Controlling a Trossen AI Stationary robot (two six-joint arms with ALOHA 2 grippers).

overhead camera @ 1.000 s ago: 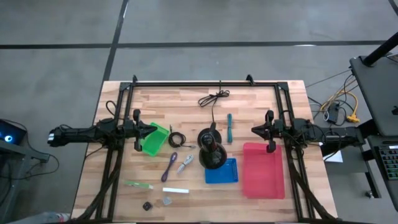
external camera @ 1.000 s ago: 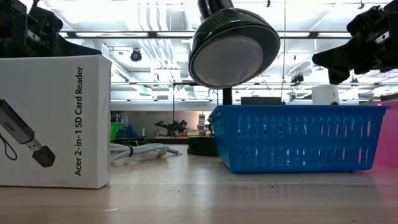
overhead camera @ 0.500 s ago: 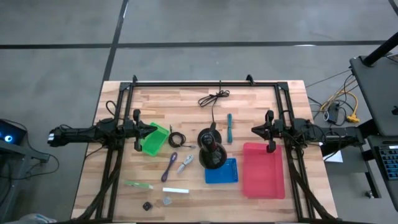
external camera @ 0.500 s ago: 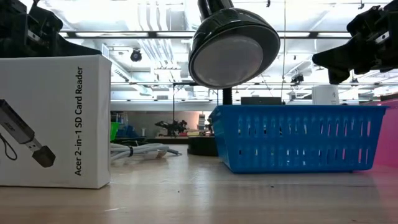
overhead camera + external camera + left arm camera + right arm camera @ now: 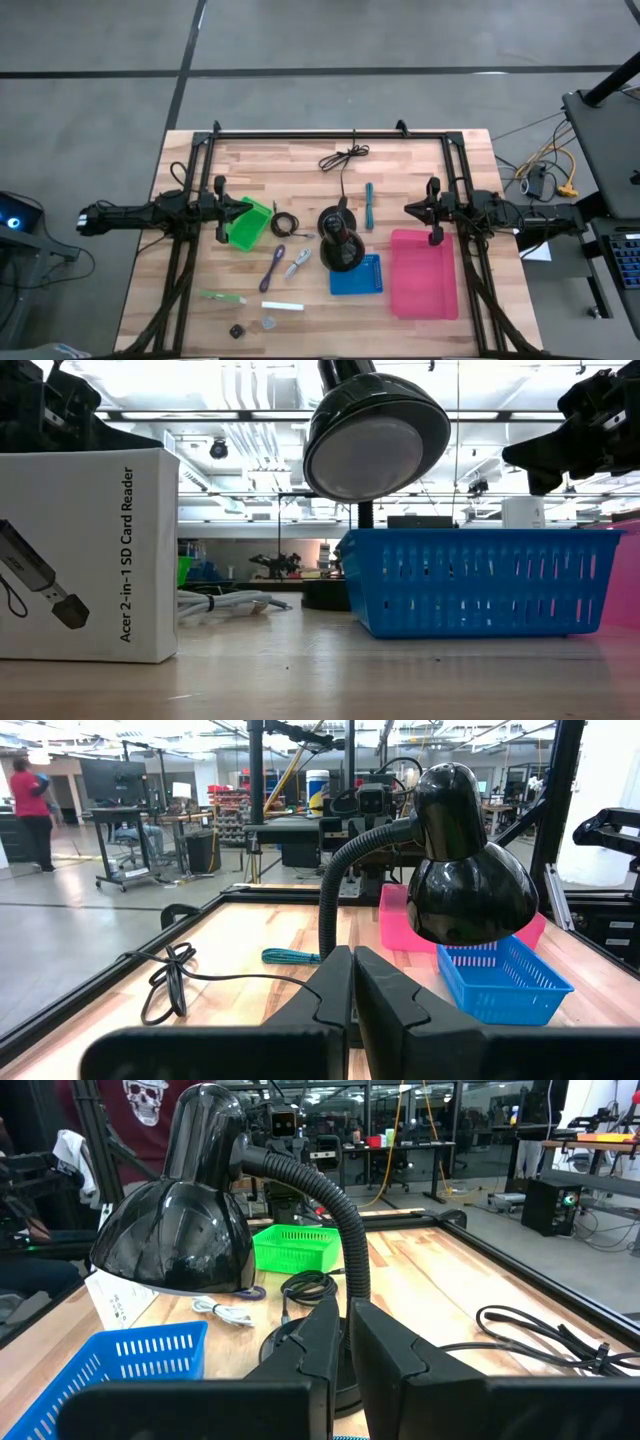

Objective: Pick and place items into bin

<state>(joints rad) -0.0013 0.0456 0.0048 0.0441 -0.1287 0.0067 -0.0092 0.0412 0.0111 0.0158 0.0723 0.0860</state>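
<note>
Both arms are parked at the sides of the light wooden slatted surface (image 5: pixel 300 170). Left gripper (image 5: pixel 250 208) has its fingers pressed together, empty, just beside the green plastic mesh bin (image 5: pixel 247 222). Right gripper (image 5: pixel 408 209) likewise has its fingers together, holding nothing, near the pink plastic tray (image 5: pixel 424 273).

The items lie loose on the surface:
- bundled teal cord (image 5: pixel 369 205), right of the black gooseneck desk lamp (image 5: pixel 340 243)
- black cable coil (image 5: pixel 289 224)
- purple tool (image 5: pixel 272 267)
- green stick (image 5: pixel 221 297)
- white card reader box

Blue plastic mesh basket (image 5: pixel 357 275) sits near the lamp base.
</note>
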